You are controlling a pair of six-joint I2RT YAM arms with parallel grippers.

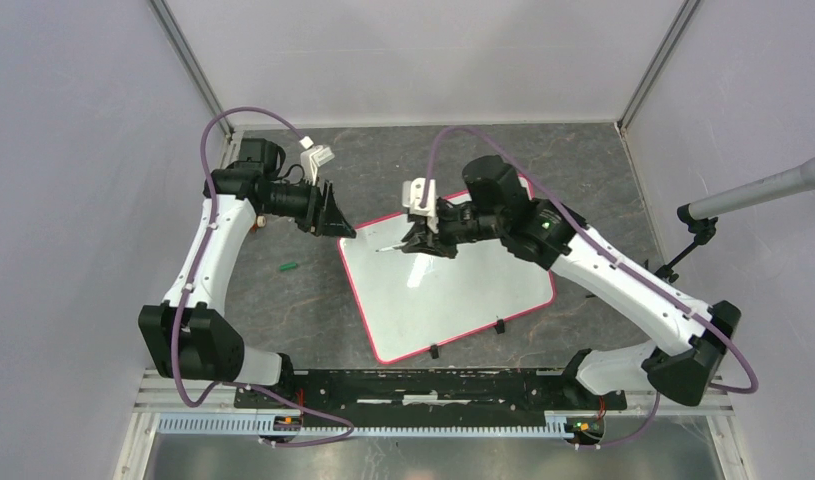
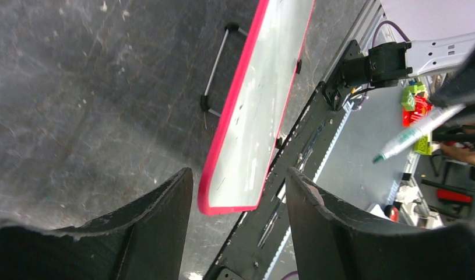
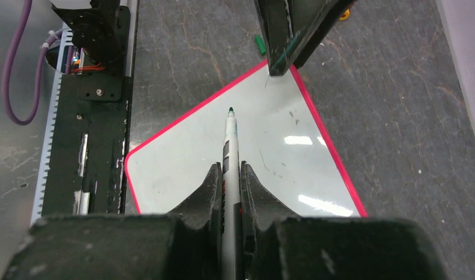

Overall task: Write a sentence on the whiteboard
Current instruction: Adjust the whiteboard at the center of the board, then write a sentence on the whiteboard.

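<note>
**Right claw point(image 3: 229, 175) grips marker point(image 3: 230, 137) over whiteboard point(image 1: 453, 295)**

The whiteboard lies skewed on the dark desk point(image 1: 383, 160), between the two arms. The right claw is clamped tight on the marker's barrel, and the uncapped green tip points out over the board's white face. The left claw point(image 2: 238, 175) stands spread wide at the board's far left corner, holding nothing. A small green cap point(image 1: 288, 267) lies on the desk, left of the board.

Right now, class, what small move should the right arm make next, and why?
Probably lower the marker tip onto the whiteboard to start the first letter: the right gripper is shut on the uncapped marker, its tip hangs over the whiteboard, and no lettering shows yet.
</note>
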